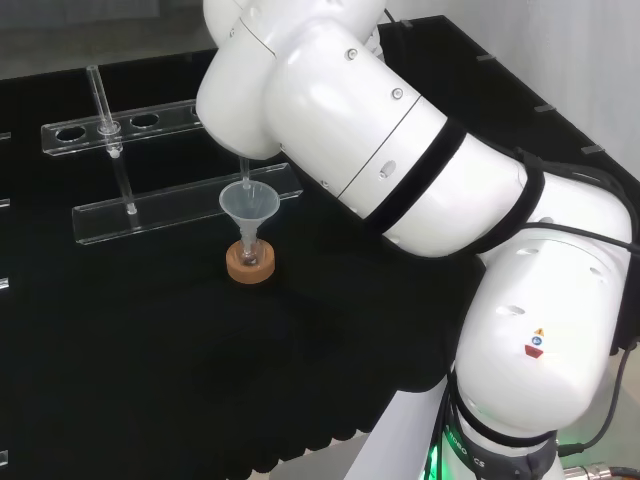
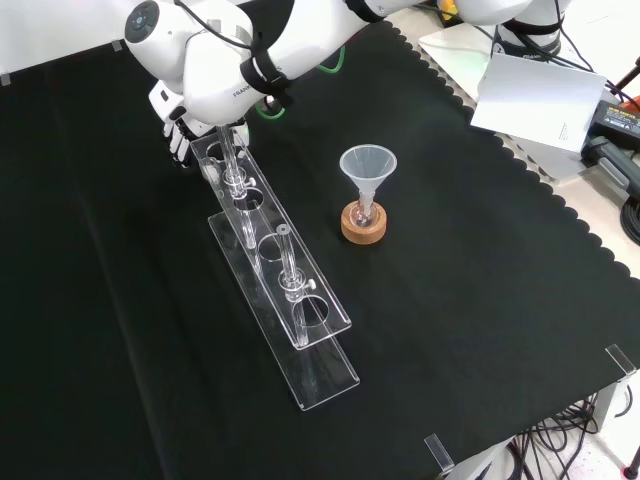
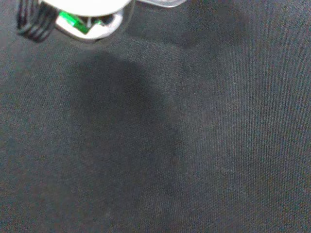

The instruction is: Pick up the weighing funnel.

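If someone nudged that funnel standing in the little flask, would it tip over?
Probably easily: the funnel is wide on top, with only its thin stem resting in the small flask. The cork ring likely steadies the flask. Being clear and thin, the funnel is probably light.

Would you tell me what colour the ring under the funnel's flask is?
Light brown, like cork; the ring shows best in the front view.

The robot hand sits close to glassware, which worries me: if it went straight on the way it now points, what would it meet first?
Probably the bare black cloth: the wrist view looks past the robot hand onto cloth, with the clear rack just beside. Depth is unclear.
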Available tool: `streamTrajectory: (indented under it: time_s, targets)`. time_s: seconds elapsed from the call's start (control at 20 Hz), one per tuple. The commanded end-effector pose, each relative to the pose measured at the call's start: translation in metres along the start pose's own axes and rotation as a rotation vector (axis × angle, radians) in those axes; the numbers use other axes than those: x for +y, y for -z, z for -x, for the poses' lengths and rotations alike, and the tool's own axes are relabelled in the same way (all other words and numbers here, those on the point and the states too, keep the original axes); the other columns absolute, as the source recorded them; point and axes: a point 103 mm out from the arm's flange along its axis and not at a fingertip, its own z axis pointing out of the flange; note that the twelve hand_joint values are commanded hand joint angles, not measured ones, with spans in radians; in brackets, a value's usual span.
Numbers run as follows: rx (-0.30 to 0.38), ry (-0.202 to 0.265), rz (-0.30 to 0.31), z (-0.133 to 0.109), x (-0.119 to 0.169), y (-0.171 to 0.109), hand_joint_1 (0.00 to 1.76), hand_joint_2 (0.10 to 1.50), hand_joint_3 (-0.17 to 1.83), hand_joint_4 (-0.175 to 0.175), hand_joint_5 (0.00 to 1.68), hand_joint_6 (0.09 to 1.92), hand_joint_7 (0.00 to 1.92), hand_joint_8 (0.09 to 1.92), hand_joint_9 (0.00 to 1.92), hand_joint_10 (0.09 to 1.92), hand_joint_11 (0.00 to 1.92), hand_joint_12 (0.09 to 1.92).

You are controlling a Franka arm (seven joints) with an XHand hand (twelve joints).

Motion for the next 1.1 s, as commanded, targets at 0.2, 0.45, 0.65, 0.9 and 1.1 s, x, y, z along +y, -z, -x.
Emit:
streamTrajectory:
  time_s: [0.2,0.45,0.65,0.9,1.1]
  targets:
    - [-0.003,0.006,-0.005,-0.002,0.0054,-0.0027,0.94,0.6,0.61,0.004,0.68,0.6,0.57,0.63,0.84,0.43,0.58,1.28]
    - [-0.002,0.009,-0.006,-0.0033,0.0084,-0.0026,0.94,0.61,0.62,0.007,0.69,0.62,0.57,0.63,0.84,0.44,0.58,1.28]
    - [-0.006,0.005,-0.016,-0.0034,0.0097,-0.0035,0.94,0.61,0.62,0.018,0.73,0.65,0.58,0.63,0.84,0.44,0.58,1.28]
    - [-0.002,0.006,-0.017,-0.0038,0.0103,-0.0046,0.95,0.62,0.62,0.031,0.77,0.68,0.58,0.63,0.85,0.44,0.59,1.28]
    - [-0.005,0.003,-0.021,-0.0028,0.0101,-0.0069,0.95,0.62,0.63,0.032,0.78,0.69,0.59,0.63,0.86,0.44,0.59,1.28]
